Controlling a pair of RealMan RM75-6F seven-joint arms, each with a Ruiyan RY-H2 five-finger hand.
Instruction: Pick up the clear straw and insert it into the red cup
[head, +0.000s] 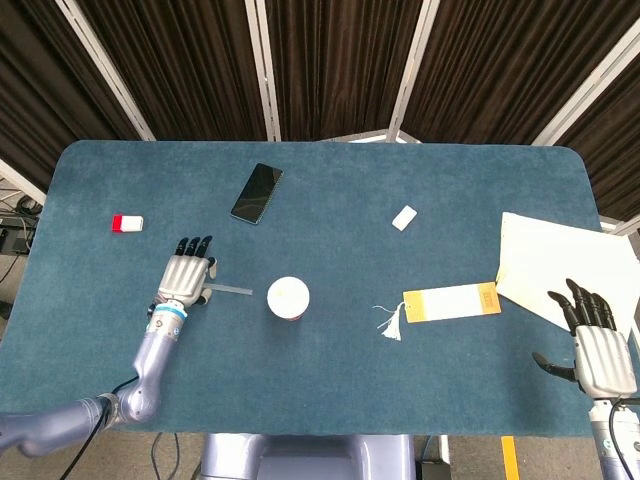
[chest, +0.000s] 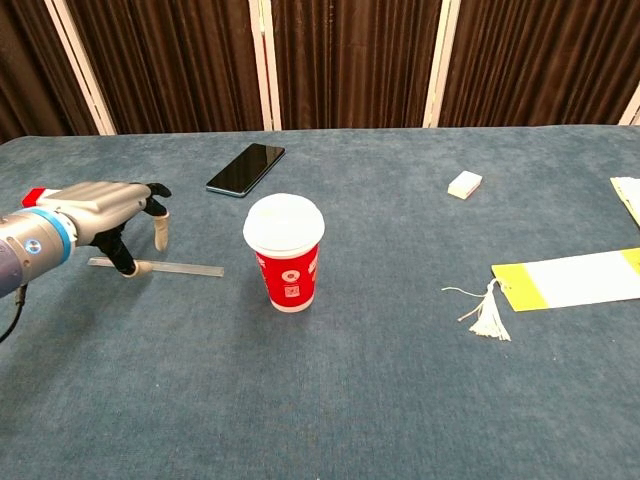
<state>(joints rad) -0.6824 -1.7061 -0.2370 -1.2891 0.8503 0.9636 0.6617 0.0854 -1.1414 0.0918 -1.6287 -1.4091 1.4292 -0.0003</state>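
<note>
Setting: dark pleated curtains with pale struts were seen behind a blue felt table (head: 330, 390); both views were taken from the robot's own cameras.
Clear straw: the clear straw (chest: 185, 268) was found lying flat on the felt at left of centre in the chest view, pointing toward the cup; its outer end showed past the thumb.
Red cup: the red cup (chest: 287, 275) was recorded upright at mid-frame, capped with a white lid (head: 288, 295), just beside the straw's inner end but apart from it.
Left hand: the left hand (chest: 110, 210) was poised palm down over the straw's outer end, fingers curled downward and apart, with a fingertip (chest: 128, 267) at or touching the straw; nothing was seen to be held.
Right hand: the right hand (head: 594, 350) was seen at the lower right of the head view, fingers spread, holding nothing, well apart from the work.
Step in hand: judged to be the closing of a pinch on the straw.
Advice on grip: a pinch between thumb and a finger, across the straw's width, was judged best; a thin tube on felt was expected to roll or slide if pressed from one side only.
Advice on lift: a hold near the end was judged to leave a long free length for aiming at the lid.
Risk: whether the lid had an opening could not be told.
Other items: a phone (head: 257, 192), a red-and-white eraser (head: 127, 223), a small white block (head: 404, 217), a tasselled bookmark (head: 450, 302) and white paper (head: 555, 260) were noted, all apart from the straw.
</note>
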